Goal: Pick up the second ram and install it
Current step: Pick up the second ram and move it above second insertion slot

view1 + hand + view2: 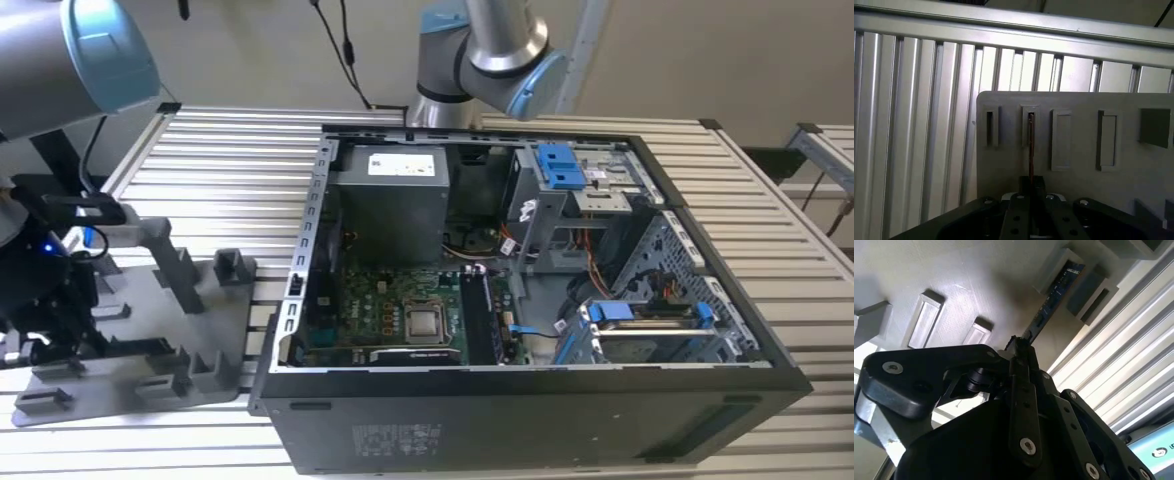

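The second ram (1051,297) is a thin dark blue-green stick, seen edge-on in the first wrist view (1031,145). Its far end still sits between the upright pegs of the grey tray (979,285), in one of the tray's narrow slots (1031,120). My gripper (1019,346) is shut on the near end of the stick, with both black fingers pressed against its faces (1032,184). In the exterior view, the arm's dark wrist (47,290) hangs over the grey tray (200,350) at the exterior view's left.
The open computer case (534,300) lies to the exterior view's right of the tray, its green motherboard (400,310) and memory slots (478,318) facing up. A grey power supply box (390,200) fills the case's far corner. Everything rests on a ribbed metal table (227,170).
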Robot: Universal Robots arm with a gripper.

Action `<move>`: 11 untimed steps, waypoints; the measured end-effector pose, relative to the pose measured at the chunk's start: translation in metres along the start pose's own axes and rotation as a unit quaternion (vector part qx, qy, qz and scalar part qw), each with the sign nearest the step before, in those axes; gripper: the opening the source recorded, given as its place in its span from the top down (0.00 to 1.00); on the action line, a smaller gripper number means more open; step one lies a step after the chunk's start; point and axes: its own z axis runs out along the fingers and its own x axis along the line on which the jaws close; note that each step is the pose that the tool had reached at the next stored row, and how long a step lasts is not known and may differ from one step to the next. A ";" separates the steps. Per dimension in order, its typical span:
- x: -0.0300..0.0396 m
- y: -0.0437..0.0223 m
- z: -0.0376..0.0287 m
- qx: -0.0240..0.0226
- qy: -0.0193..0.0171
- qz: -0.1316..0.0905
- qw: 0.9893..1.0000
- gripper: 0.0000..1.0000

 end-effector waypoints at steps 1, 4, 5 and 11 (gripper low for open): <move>0.0000 0.0001 -0.0009 0.000 0.000 0.000 1.000 0.86; 0.0000 0.0000 -0.0038 0.000 0.000 0.000 1.000 0.86; 0.0000 0.0000 -0.0050 0.000 0.000 0.000 1.000 0.86; 0.0000 -0.0001 -0.0124 0.000 0.000 0.000 1.000 0.86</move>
